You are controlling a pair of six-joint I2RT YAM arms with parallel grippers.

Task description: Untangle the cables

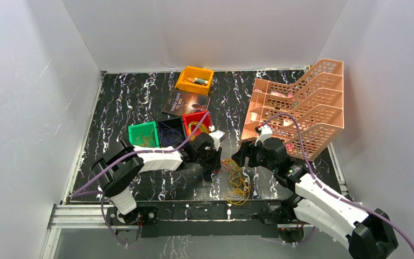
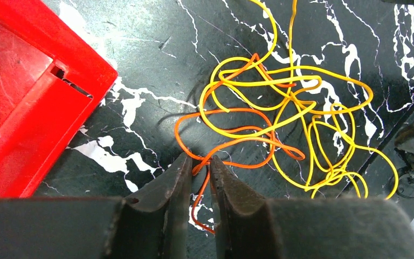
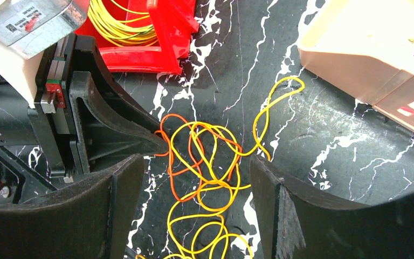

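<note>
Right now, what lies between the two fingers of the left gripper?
A strand of the orange cable runs through the narrow gap between the fingers of the left gripper, not yet pinched. The left wrist view shows it.

Light was bright, even and diffuse across the white walls [image 1: 32, 97]. Shadows on the glossy desk [image 1: 135, 97] were soft. Both wrist views blurred slightly at their near, dark bottom edges.

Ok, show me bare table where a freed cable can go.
Free: far-left corner, between the left wall and the book; the strip between the red bin and rack. Crowded: near middle, where cables lie by the left end effector and right end effector.
</note>
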